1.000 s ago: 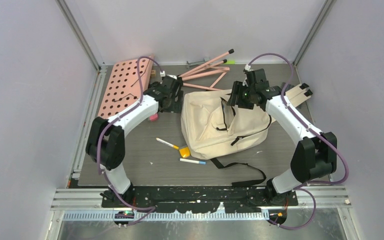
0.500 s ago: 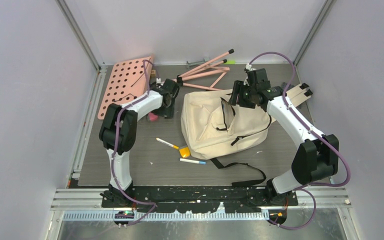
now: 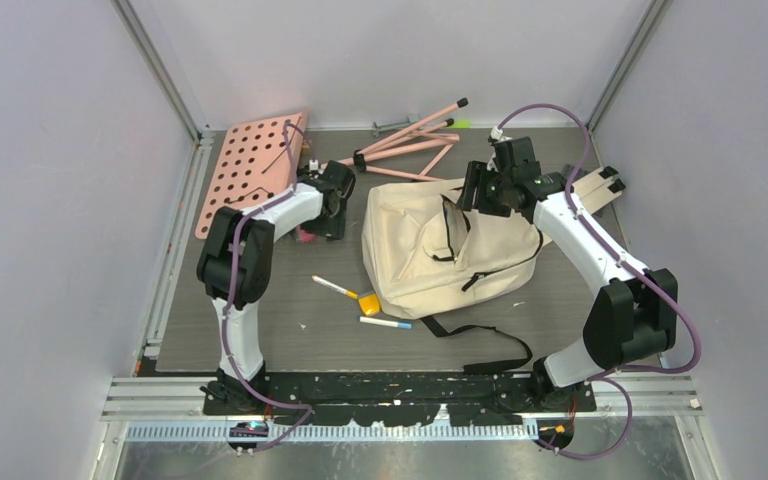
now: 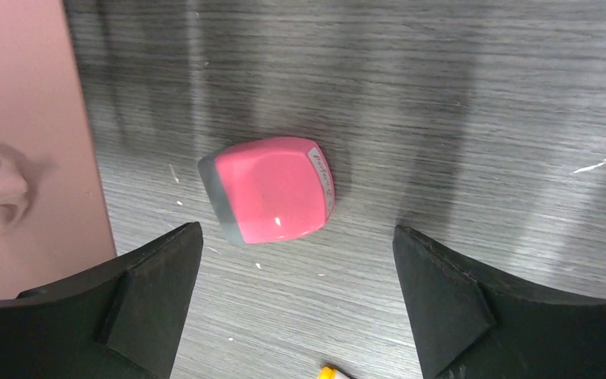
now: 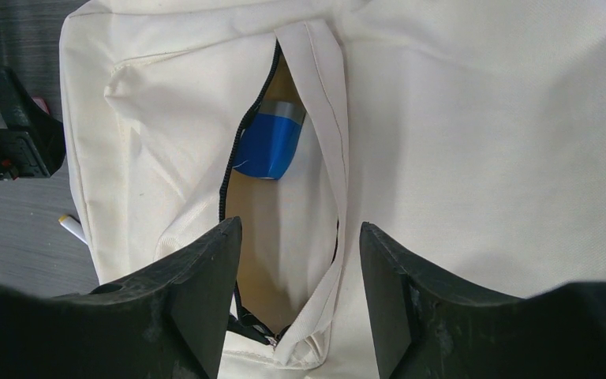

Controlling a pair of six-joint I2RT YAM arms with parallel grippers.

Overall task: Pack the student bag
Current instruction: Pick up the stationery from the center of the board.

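Pink eraser (image 4: 268, 189), centre frame; we note left gripper (image 4: 296, 249) spread wide just below it, apart. Right gripper (image 5: 298, 237) spread over student bag (image 5: 481, 134), zip open, blue item (image 5: 268, 142) inside.

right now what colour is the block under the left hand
The block is bright pink with a grey edge, clearest in left wrist view.

Pink eraser (image 4: 271, 189) is lying on the dark woodgrain mat (image 4: 458, 87), near the pink perforated board (image 3: 245, 170) but not touching it. Pink tube legs (image 3: 410, 135) are lying folded at the far edge. Yellow-tipped marker (image 3: 335, 287), yellow block (image 3: 368, 303) and blue-tipped marker (image 3: 385, 323) are sitting close together mid-mat.
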